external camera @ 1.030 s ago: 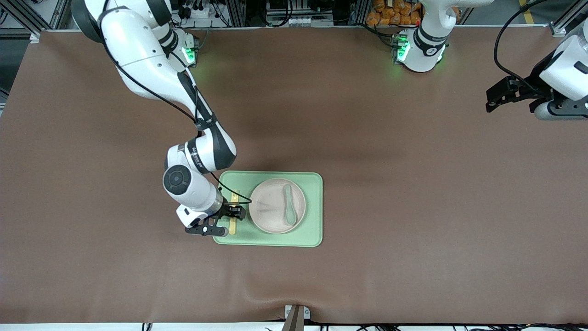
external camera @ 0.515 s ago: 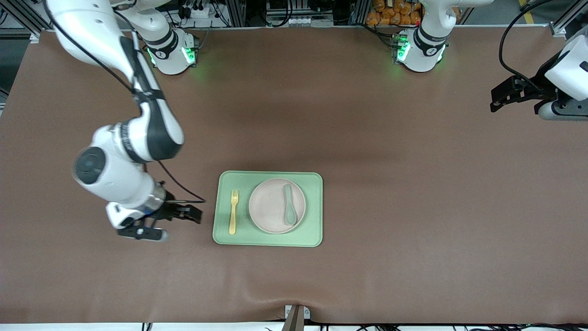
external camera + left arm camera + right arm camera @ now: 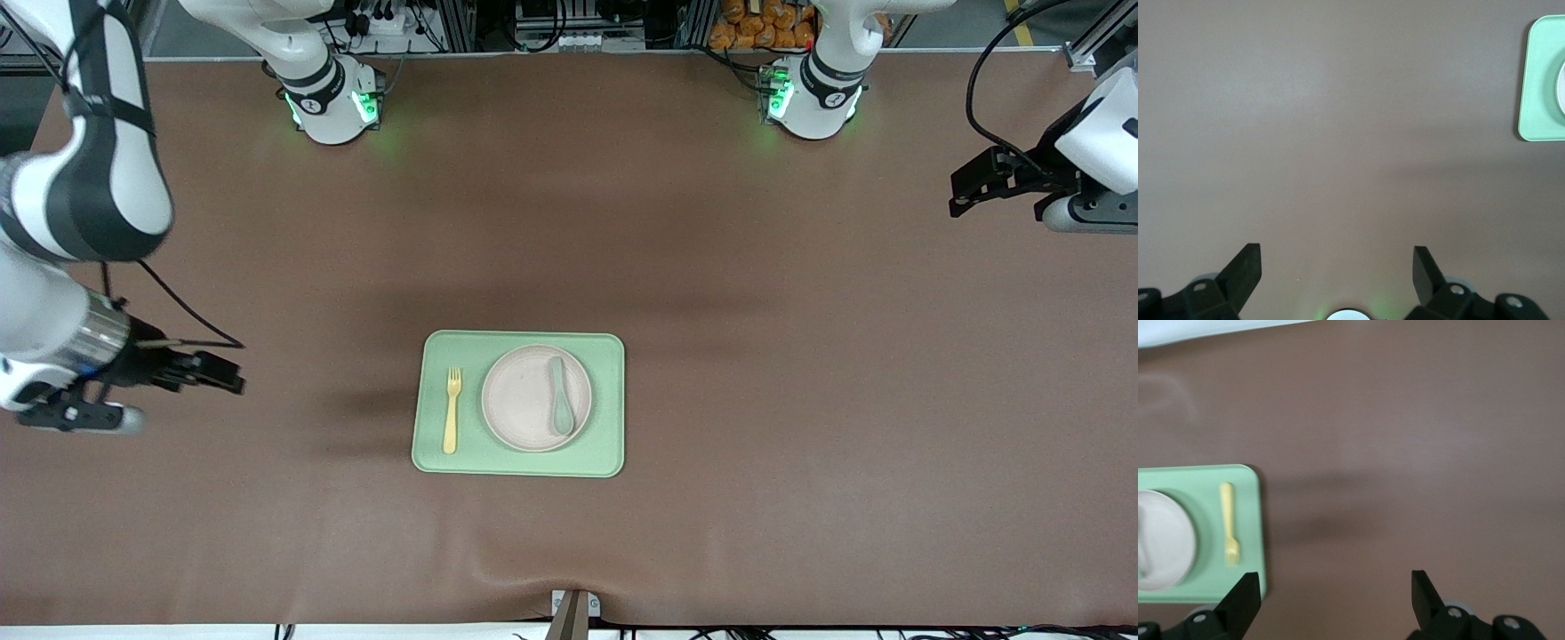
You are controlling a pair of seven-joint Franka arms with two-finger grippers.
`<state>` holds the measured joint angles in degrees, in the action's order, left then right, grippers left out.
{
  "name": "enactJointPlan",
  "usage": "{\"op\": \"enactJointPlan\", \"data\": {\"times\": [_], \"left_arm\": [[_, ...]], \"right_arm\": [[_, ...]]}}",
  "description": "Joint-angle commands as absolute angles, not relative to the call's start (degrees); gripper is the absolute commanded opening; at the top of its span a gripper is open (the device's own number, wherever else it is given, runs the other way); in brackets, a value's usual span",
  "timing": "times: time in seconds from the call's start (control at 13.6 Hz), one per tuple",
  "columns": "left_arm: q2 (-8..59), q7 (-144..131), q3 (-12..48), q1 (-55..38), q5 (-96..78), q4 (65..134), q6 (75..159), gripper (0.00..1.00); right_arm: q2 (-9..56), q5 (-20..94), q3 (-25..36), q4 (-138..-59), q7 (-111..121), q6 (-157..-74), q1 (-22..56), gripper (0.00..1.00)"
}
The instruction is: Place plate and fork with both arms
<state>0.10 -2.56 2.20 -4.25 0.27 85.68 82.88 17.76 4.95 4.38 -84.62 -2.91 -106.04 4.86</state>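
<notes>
The cream plate (image 3: 524, 400) sits in the middle of the light green tray (image 3: 606, 444). The pale yellow fork (image 3: 452, 409) lies flat on the tray beside the plate, toward the right arm's end. My right gripper (image 3: 185, 401) hangs open and empty above bare table, well clear of the tray on the right arm's side. Its wrist view shows the open right gripper (image 3: 1335, 583), the fork (image 3: 1229, 523), the plate (image 3: 1165, 540) and the tray (image 3: 1248, 493). My left gripper (image 3: 954, 196) waits open at the left arm's end of the table, and the left gripper (image 3: 1337, 257) holds nothing.
A grey-green spoon (image 3: 560, 400) lies on the plate. Two corners of the tray (image 3: 1538, 87) show in the left wrist view. Brown table mat (image 3: 800, 400) surrounds the tray on all sides.
My right gripper has let go of the fork on the tray and swung away toward the right arm's end of the table. The left arm has hardly moved.
</notes>
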Motion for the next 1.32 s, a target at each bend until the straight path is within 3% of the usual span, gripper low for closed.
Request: {"op": "enactJointPlan", "data": {"times": [0.0,0.22,0.44,0.74,1.25], "left_arm": [[0.5,-1.9,2.4,-4.0,0.1,84.6,82.8,1.0],[0.5,-1.9,2.4,-4.0,0.1,84.6,82.8,1.0],[0.5,-2.0,2.4,-4.0,0.1,84.6,82.8,1.0],[0.5,-2.1,2.4,-4.0,0.1,84.6,82.9,1.0],[0.5,-2.2,2.4,-4.0,0.2,84.6,82.9,1.0]], "right_arm": [[9.3,0.6,3.7,-87.2,-3.1,-97.9,4.7,1.0],[0.6,0.5,3.8,-91.1,-3.4,-94.0,4.8,1.0],[-7.0,-0.1,3.7,-97.7,-3.6,-96.0,4.8,1.0],[-5.4,-0.4,3.7,-91.3,-3.3,-95.9,4.9,1.0],[-3.3,-0.4,3.5,-91.2,-3.1,-96.2,4.8,1.0]]}}
